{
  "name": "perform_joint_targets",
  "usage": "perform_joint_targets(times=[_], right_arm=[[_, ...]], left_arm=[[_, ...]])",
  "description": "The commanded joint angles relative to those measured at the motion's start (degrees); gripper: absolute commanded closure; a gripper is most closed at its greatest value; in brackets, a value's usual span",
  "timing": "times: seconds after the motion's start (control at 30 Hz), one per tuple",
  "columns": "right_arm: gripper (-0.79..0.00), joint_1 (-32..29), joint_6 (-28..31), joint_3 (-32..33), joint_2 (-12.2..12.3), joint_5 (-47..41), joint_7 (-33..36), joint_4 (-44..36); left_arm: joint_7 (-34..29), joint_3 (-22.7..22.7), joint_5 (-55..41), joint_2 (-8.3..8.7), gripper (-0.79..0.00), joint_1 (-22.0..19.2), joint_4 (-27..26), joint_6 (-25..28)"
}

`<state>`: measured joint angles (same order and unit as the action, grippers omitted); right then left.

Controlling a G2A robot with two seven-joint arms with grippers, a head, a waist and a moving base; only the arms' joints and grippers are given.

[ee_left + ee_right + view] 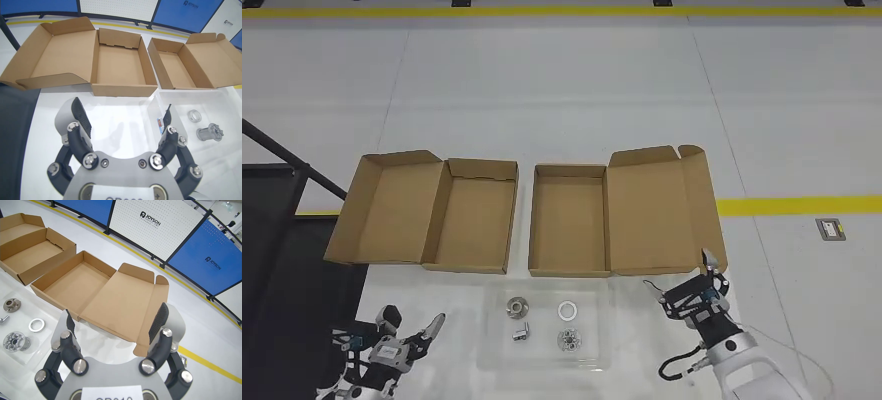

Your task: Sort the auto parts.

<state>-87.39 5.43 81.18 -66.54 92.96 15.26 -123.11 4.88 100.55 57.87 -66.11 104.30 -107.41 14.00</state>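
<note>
A: What do you count on the white counter (117, 108) from your screen?

B: I count two open brown cardboard boxes, side by side at the back with a narrow gap between them. The left box (474, 215) has its lid folded out to the left. The right box (569, 220) has its lid folded out to the right.

A: And the auto parts?

B: I make it four, all metal, all lying in one clear plastic tray (597, 320) just in front of the boxes. None touches another. On the tray's left side I see a grey flanged hub (11, 305) and a small bright stubby pin (4, 319). On its right side are a flat silver ring (36, 325) and a round bearing-like part with a patterned face (15, 342). The hub and the ring lie nearer the boxes. The pin and the bearing-like part lie nearer the robot.

A: Where do I have the two arms?

B: The left jaws hang over bare counter to the left of the tray, in front of the left box. They stand wide open, the black ribbed left pads (81, 117) well apart, gripping nothing. The right jaws sit to the right of the tray, by the front corner of the right box's lid. I see them spread wide too, the right pads (157, 321) well apart, holding nothing.
</note>
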Motion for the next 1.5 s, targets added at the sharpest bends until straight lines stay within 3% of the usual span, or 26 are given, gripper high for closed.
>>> perform_joint_targets(times=[0.0,0.43,0.63,0.83,1.33,1.47], right_arm=[[-0.785,-0.15,0.02,0.09,0.01,-0.06,-0.26,0.06],[-0.785,-0.15,0.02,0.09,0.01,-0.06,-0.26,0.06],[-0.785,4.65,6.27,-3.67,-0.03,4.26,2.10,0.05],[-0.785,12.19,13.88,-8.51,-0.32,7.55,9.71,-0.91],[-0.785,12.13,14.18,-8.65,-0.30,7.98,9.53,-1.13],[-0.785,14.10,19.81,-10.07,-0.23,9.05,11.46,-1.65]], left_arm=[[-0.02,0.00,0.03,0.01,-0.785,-0.01,0.01,0.02],[-0.02,0.00,0.03,0.01,-0.785,-0.01,0.01,0.02],[-0.10,0.35,-1.59,-0.10,-0.785,-0.40,-0.10,-0.08],[0.36,1.10,-4.03,-0.17,-0.785,0.12,-0.64,2.23],[0.34,0.96,-4.13,-0.18,-0.785,0.02,-0.88,2.40],[1.22,1.30,-4.71,-0.26,-0.785,0.61,-1.58,3.49]])
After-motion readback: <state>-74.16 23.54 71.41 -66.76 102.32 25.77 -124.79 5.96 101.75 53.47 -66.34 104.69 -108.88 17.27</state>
